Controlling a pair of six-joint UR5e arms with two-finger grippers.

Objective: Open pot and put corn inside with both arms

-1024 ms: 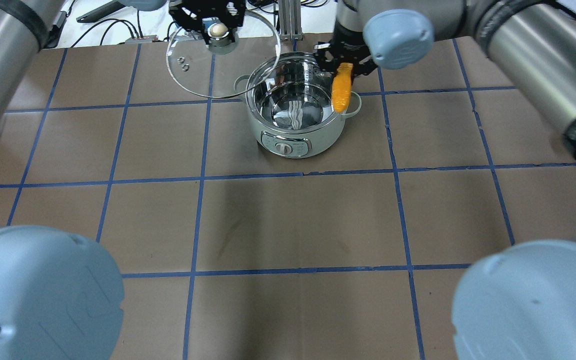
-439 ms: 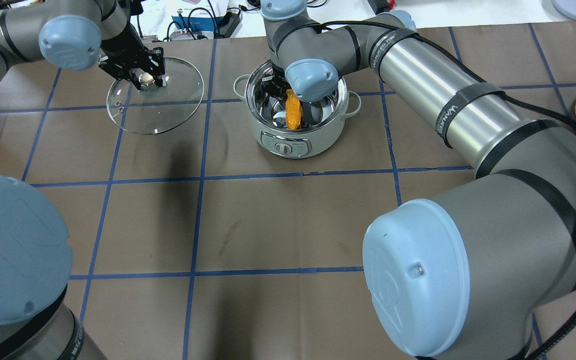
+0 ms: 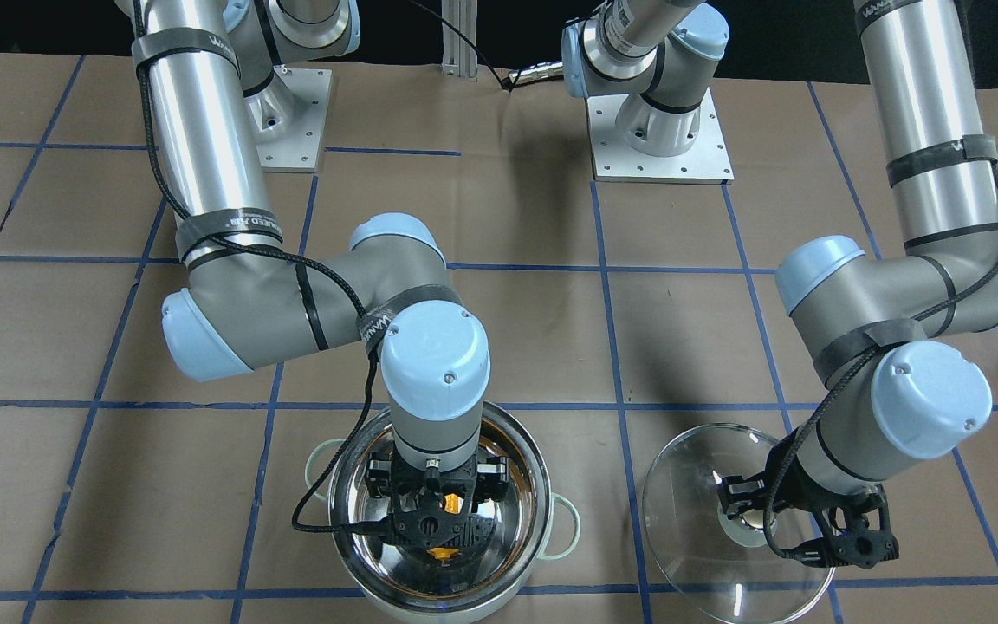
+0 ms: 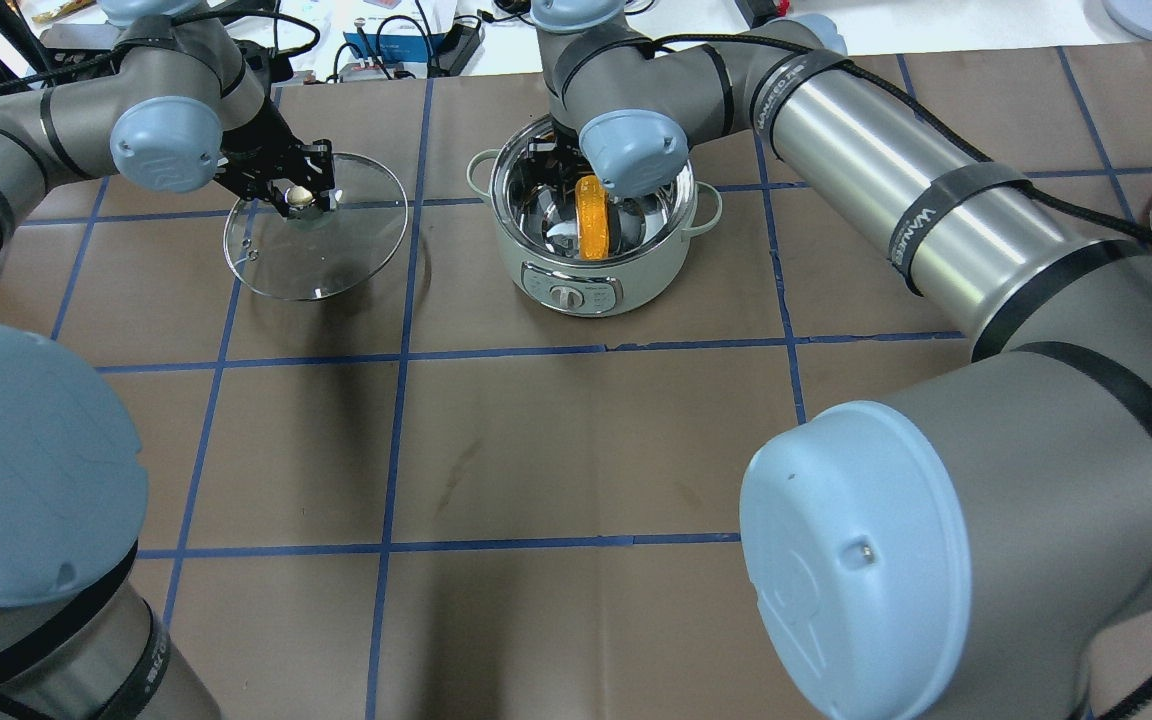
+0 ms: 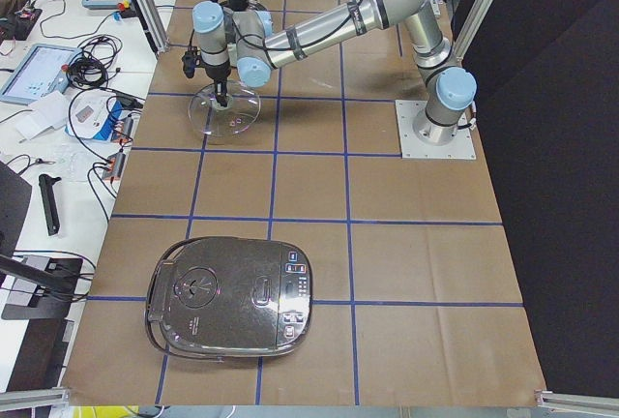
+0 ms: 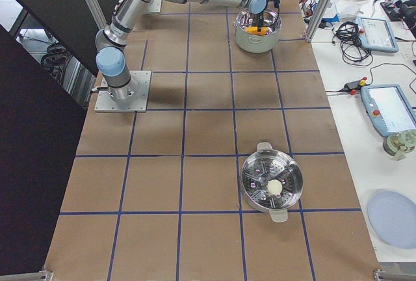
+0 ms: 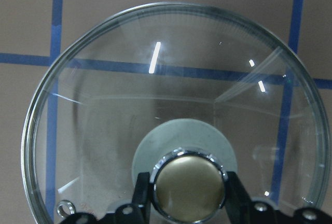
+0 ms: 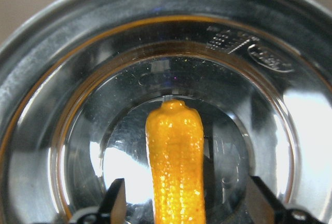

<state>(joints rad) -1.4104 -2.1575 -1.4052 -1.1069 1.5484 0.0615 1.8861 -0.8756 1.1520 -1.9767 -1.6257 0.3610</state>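
Pot (image 4: 591, 275): inside mirror-polished metal; outer wall paler, satin sheen; side handles (image 4: 711, 208) pale, smooth.
Lid (image 7: 155, 105): clear glossy glass with streak glints; knob (image 7: 189, 185) has polished metal rim, duller brassy face.
Corn (image 8: 175, 156): orange-yellow plastic, finely pebbled, slight shine.
Left gripper (image 7: 188, 198), right gripper (image 8: 187, 203): matt black.
Arm tubes (image 4: 866, 180): brushed silver metal; joint caps (image 4: 856, 560) matt pale-blue plastic.
Table cover (image 4: 586, 450): matt brown paper-like sheet; tape lines (image 4: 536, 545) blue.

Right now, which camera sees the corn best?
The right wrist camera: the corn fills its middle, kernels clear. Overhead shows it partly hidden; front-facing, an orange sliver; the right side view, a speck.
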